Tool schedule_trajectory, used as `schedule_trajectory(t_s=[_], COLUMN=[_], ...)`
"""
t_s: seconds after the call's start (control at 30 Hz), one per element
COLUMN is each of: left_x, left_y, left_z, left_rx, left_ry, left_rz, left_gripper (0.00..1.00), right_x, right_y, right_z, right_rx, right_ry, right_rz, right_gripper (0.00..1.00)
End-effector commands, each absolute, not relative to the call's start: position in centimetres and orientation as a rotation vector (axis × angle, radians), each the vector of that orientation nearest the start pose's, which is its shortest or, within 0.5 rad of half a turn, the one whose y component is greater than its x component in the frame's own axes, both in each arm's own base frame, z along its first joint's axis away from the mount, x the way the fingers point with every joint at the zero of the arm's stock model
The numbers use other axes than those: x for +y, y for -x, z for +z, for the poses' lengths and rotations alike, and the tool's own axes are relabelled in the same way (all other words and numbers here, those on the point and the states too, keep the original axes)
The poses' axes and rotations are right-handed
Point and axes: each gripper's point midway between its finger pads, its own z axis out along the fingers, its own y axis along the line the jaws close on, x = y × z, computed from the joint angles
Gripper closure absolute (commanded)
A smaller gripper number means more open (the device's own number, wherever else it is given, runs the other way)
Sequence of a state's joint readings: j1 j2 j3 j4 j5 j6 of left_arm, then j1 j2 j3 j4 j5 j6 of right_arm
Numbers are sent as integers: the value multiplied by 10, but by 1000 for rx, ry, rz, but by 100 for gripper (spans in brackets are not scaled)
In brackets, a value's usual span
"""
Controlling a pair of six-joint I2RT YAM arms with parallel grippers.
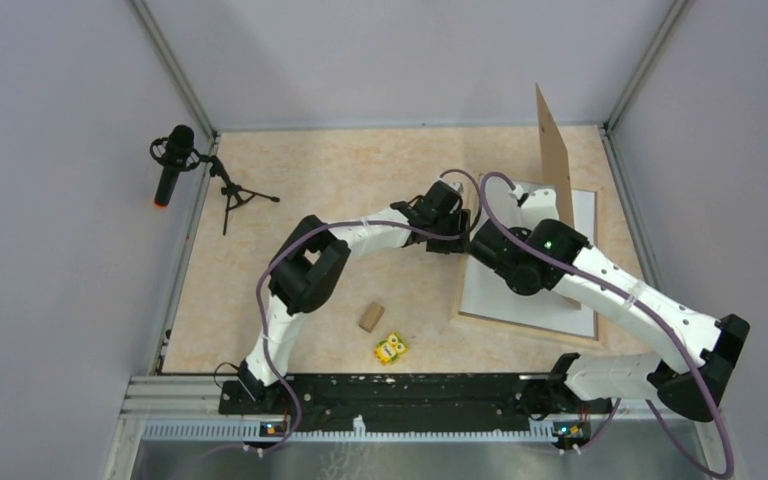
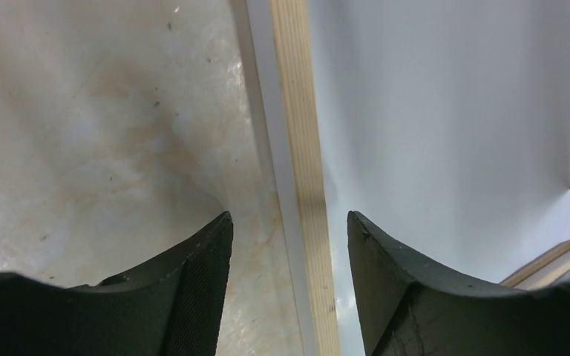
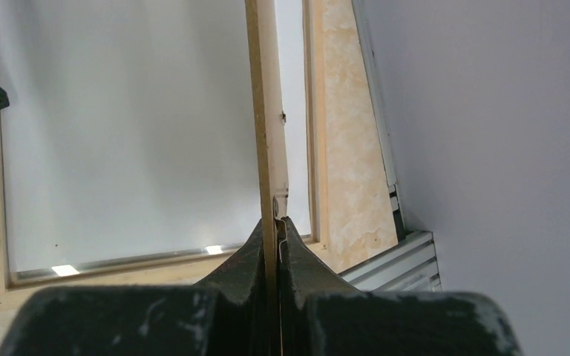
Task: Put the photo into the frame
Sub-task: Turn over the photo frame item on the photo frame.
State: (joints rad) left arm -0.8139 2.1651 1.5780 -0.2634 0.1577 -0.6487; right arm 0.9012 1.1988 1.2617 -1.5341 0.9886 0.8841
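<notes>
**Left claw straddles frame rail; right claw holds board on edge**

The frame (image 2: 300, 133) lies flat on the right side of the table (image 1: 310, 180). The left gripper (image 2: 289, 219) sits at the frame's left rail with its 2 fingers parted, 1 on each side of the pale wood strip, and has hold of nothing. The right gripper (image 3: 276, 222) is clamped tight on 1 edge of the brown backing board (image 1: 552, 150), which stands upright over the frame's far right part. A white sheet (image 1: 520, 285) fills the frame's opening. It may be the photo lying face down, though no imagery shows.
</notes>
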Motion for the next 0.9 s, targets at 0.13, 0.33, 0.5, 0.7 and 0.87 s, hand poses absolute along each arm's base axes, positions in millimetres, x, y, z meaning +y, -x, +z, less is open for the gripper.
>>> schedule_trajectory(t_s=[0.13,0.33,0.5,0.7,0.87], left_x=[-404,-371,-335,-279,-232], left_y=[-346,-349,-356,-358,-360], left_z=[-2,-27,-38,-47,-45], left_rx=[2640,2705,2733,2790,2799], left_ry=[-268,-248,-218,-84,52], left_rz=[-425,-142,78,132,143], left_gripper=[40,43,46,48,48], right_x=[55,54,57,68,72], right_y=[-215,-215,-218,-225,-228], right_z=[252,253,250,241,233], right_rx=[2120,2116,2119,2144,2150], right_ry=[-161,-169,-159,-127,-102], right_rz=[-487,-481,-479,-463,-448], right_gripper=[100,100,100,100,100])
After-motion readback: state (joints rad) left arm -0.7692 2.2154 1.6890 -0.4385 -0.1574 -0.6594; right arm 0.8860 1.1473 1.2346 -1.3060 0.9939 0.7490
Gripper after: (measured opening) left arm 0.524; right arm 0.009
